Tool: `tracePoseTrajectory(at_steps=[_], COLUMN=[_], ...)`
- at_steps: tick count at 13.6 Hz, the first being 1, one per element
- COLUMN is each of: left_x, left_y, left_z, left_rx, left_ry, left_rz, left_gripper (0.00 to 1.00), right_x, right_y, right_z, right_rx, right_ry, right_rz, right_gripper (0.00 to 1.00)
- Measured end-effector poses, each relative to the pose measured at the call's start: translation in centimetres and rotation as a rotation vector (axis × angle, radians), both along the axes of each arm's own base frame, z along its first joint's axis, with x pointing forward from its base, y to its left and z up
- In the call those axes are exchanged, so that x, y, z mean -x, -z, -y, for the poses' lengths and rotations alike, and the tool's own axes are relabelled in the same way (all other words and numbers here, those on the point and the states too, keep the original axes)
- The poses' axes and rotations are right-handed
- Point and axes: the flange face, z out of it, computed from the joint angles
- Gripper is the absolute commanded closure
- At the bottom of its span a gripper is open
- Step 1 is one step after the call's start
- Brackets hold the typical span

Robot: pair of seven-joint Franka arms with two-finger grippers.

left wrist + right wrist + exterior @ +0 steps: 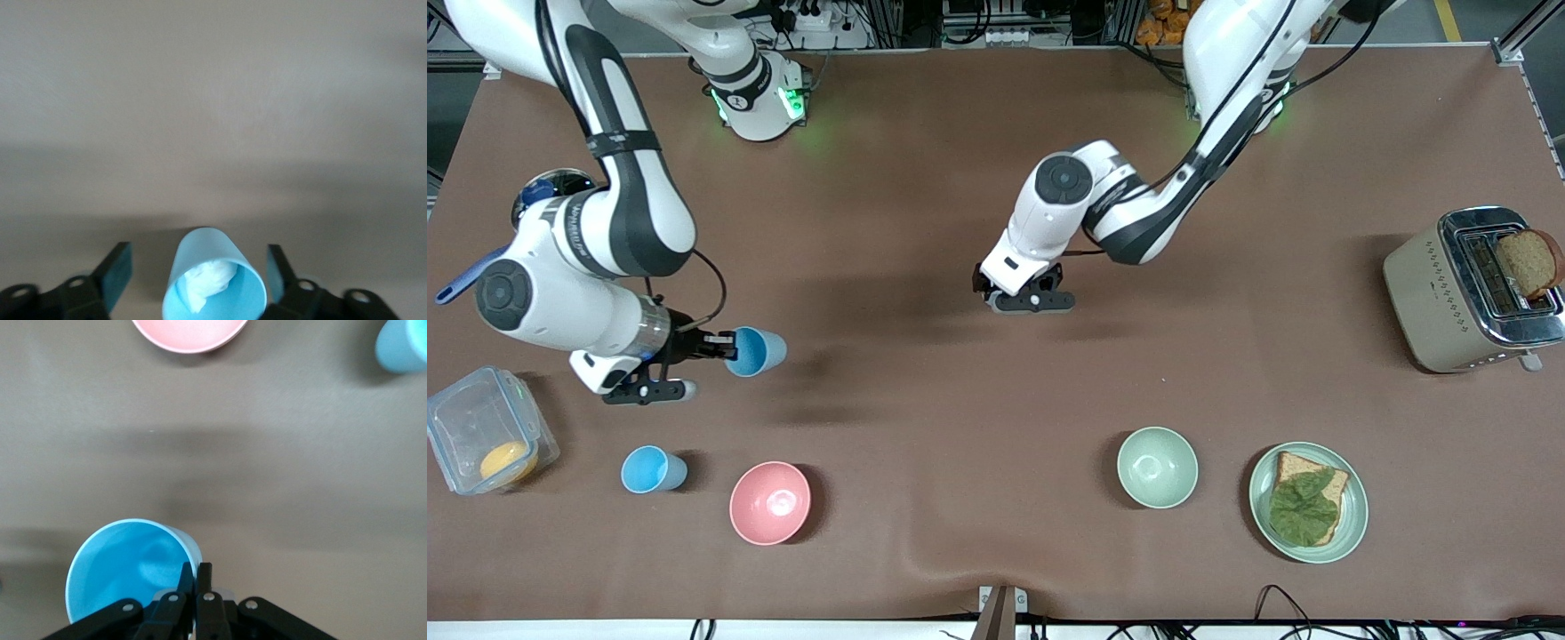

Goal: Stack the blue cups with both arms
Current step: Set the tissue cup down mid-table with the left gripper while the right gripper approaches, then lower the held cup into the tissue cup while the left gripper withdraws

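Note:
My right gripper (727, 348) is shut on the rim of a bright blue cup (758, 351) and holds it tilted over the table toward the right arm's end. In the right wrist view the fingers (187, 577) pinch the wall of that cup (127, 577). A second blue cup (654, 469) stands on the table beside the pink bowl (770, 502); it also shows in the right wrist view (403, 347). My left gripper (1032, 302) is over the middle of the table. In the left wrist view it (198, 257) is open around a pale blue cup (213, 280) with a white patch inside, fingers apart from it. That cup is hidden in the front view.
A pale green bowl (1157, 467) and a green plate (1352, 516) with bread and a leaf sit toward the left arm's end. A toaster (1432, 293) holding a bread slice stands farther from the camera. A clear lidded box (463, 418) sits at the right arm's end.

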Motion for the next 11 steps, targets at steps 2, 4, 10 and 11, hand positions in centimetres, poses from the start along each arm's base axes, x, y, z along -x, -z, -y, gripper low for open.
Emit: tracePoseTrajectory(at_steps=[2, 4, 10, 11], left_x=[-1.3, -2.9, -5.9, -6.2], left_y=[-6.6, -13.1, -25.6, -26.7], left_z=[-2.6, -7.4, -26.0, -28.6], left_rx=[-0.039, -0.096, -0.239, -0.255], left_ry=[-0.041, -0.108, -0.067, -0.036], left_rz=[0.053, 0.098, 0.096, 0.079], left_gripper=[0.00, 0.00, 0.00, 0.00], right_x=[0.8, 1.9, 8.7, 10.5], right_y=[-0.2, -0.9, -0.7, -0.1], right_z=[-5.1, -11.2, -27.6, -30.5], right_rx=[0.014, 0.022, -0.012, -0.006], right_ry=[0.083, 0.154, 0.369, 0.397], right_rz=[-0.019, -0.022, -0.068, -0.074], right_gripper=[1.00, 1.00, 1.00, 1.00])
